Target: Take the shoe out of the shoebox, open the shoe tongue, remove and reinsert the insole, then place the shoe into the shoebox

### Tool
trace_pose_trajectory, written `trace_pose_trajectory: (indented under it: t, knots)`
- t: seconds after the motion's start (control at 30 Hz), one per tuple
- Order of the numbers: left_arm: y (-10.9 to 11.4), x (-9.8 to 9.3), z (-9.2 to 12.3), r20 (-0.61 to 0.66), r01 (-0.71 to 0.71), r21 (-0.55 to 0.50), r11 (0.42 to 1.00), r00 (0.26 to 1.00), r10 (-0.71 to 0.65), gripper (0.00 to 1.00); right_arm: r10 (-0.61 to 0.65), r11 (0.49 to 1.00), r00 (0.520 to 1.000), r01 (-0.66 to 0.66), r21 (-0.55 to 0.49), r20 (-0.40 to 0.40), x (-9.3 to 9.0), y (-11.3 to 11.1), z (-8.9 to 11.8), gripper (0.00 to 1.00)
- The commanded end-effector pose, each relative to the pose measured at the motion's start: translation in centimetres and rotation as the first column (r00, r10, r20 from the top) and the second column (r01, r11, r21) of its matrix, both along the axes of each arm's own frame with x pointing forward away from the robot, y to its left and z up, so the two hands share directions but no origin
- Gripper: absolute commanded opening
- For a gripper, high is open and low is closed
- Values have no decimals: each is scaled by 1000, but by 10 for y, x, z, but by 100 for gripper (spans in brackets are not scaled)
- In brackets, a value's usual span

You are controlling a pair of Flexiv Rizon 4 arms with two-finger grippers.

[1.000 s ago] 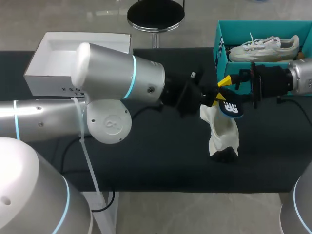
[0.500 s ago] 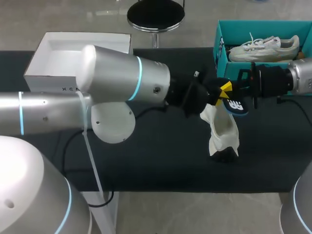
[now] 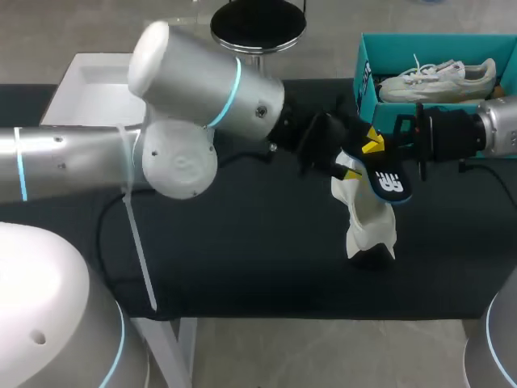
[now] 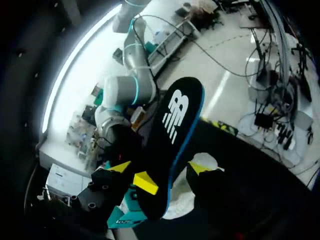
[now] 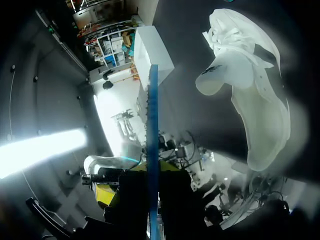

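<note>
Right pincer (image 5: 152, 172): clamped on the insole (image 5: 152, 110), one finger on each face, so the insole runs out edge-on ahead of it. Looks like this is the arm actually carrying it.
Left pincer (image 4: 172, 175): is by the same insole on the other side with its fingers spread. One yellow tip stands off the printed face, the other is clear of the blue edge with a gap showing. So it's open, probably letting go after handing it over.
Insole: up in the air between the two pincers, tilted, logo side up. Can't tell if its lower end touches the shoe.
Shoe (image 3: 367, 218): white, propped on the bench (image 3: 258, 242) right under the insole, nobody holding it. Handy spot for sliding the insole back in, but it could tip when pushed.
Shoebox (image 3: 361, 89): teal, at the bench's far right, with a second shoe (image 3: 436, 79) lying inside.
White box (image 3: 81, 97): far left, well apart.
</note>
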State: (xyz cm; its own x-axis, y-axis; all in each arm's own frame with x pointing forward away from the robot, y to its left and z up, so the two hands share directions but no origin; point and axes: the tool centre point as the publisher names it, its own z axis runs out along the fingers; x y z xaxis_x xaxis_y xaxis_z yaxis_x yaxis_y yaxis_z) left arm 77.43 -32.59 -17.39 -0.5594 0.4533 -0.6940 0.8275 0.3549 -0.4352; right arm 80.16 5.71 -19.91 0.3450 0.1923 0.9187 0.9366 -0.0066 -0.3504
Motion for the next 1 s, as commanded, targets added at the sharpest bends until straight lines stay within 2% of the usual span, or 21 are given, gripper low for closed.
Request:
trace_pose_trajectory:
  t: [0.03,0.13,0.23,0.3,0.37,0.57,0.7,0.77,1.0]
  knots:
    - [68,12,31,-229,222,182,958,957,-178,100,-1,1000,1000,1,-2,0,0,1,0,0]
    - [90,22,32,-311,322,229,919,918,-244,100,-1,1000,1000,1,-2,0,0,1,0,0]
    - [106,37,38,-406,407,219,887,864,-297,100,-1,1000,1000,1,-2,0,0,1,0,0]
    - [113,45,41,-400,421,255,871,866,-301,100,-1,1000,1000,1,-2,0,0,1,0,0]
    - [120,54,51,-448,514,233,826,810,-377,100,-1,1000,1000,1,-2,0,0,1,0,0]
    - [126,75,72,-425,605,312,733,779,-462,100,-1,1000,1000,1,-2,0,0,1,0,0]
    - [125,88,82,-384,614,389,687,786,-485,100,-1,1000,1000,1,-2,0,0,1,0,0]
    - [123,96,84,-347,591,454,666,806,-479,100,-1,1000,1000,1,-2,0,0,1,0,0]
    - [118,122,88,-299,595,555,581,795,-529,100,-1,1000,1000,1,-2,0,0,1,0,0]
